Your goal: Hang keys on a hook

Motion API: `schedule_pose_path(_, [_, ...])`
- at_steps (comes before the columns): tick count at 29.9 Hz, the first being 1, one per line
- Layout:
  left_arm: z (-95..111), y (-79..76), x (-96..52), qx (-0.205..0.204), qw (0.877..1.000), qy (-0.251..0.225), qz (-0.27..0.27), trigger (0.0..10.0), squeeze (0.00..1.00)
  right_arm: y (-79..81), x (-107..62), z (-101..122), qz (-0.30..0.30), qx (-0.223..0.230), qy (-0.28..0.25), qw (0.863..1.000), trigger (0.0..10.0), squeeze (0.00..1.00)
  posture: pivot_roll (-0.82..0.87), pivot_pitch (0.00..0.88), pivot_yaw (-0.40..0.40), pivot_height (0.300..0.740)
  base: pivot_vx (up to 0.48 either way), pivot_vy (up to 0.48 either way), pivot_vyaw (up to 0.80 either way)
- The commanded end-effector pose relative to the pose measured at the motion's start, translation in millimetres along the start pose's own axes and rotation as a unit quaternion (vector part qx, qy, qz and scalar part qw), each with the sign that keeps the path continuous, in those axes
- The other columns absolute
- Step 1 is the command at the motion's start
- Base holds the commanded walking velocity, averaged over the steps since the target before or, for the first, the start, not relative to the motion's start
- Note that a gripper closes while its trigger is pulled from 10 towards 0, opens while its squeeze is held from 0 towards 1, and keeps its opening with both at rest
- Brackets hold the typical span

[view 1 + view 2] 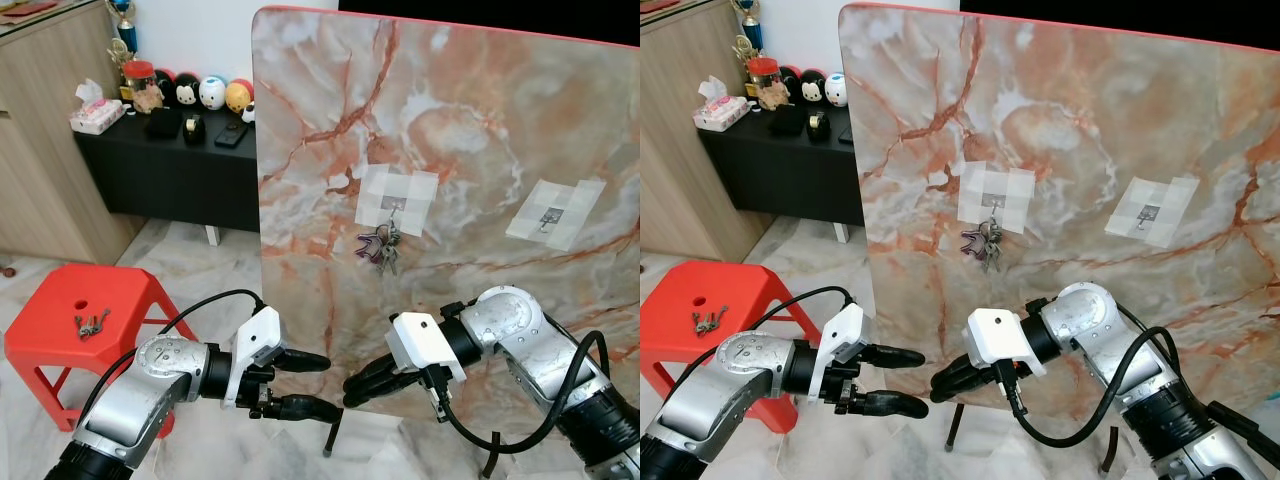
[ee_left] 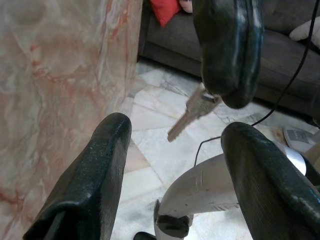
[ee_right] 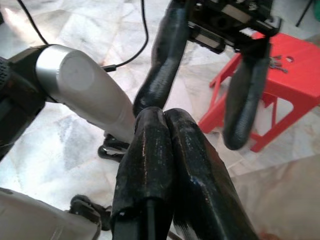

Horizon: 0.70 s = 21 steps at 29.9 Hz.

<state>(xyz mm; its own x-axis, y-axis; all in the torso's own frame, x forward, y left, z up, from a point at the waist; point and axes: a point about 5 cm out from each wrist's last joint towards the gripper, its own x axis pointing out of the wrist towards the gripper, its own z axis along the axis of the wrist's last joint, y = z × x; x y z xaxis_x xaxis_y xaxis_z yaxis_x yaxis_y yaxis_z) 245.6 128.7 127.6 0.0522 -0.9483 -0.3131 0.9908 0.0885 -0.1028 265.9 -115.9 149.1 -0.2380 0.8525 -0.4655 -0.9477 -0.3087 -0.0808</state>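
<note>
A bunch of keys (image 1: 380,247) hangs on the left taped hook (image 1: 394,212) of an upright marble board (image 1: 450,130). A second taped hook (image 1: 551,217) further right is bare. Low in front of the board, my right gripper (image 1: 354,385) is shut on a single silver key (image 2: 194,112), which sticks out from its fingertips in the left wrist view. My left gripper (image 1: 325,385) is open, its two fingers (image 2: 85,185) spread just across from the right gripper's tip. More keys (image 1: 90,323) lie on a red stool (image 1: 60,300) at my left.
A black low table (image 1: 160,160) with toys, a tissue box and small items stands behind the stool, next to a wooden cabinet (image 1: 40,150). The board's thin black legs (image 1: 333,435) rest on the marble floor. A dark sofa (image 2: 280,60) lies beyond.
</note>
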Motion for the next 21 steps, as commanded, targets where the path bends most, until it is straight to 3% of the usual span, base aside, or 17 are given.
schedule_pose_path(1, [5.0, -0.2, 3.4, -0.001, 1.0, -0.005, -0.016, 10.0, 0.0, 4.0, 0.3, 2.5, 0.016, -0.006, -0.001, 1.0, 10.0, 0.0, 0.03, 0.0, -0.093, 0.74, 0.0, 0.0, 0.0])
schedule_pose_path(12, [2.5, -10.5, 10.1, -0.03, 0.996, -0.011, -0.083, 10.0, 0.0, 9.6, 4.9, 11.2, 0.052, -0.009, -0.033, 0.998, 10.0, 0.0, 0.03, 0.002, -0.089, 0.74, 0.0, 0.0, 0.0])
schedule_pose_path(21, [2.9, -12.6, 16.1, -0.042, 0.994, -0.024, -0.098, 10.0, 0.0, 8.8, 5.5, 16.9, 0.053, -0.014, -0.045, 0.997, 10.0, 0.0, 0.02, 0.003, -0.086, 0.74, 0.0, 0.0, 0.0])
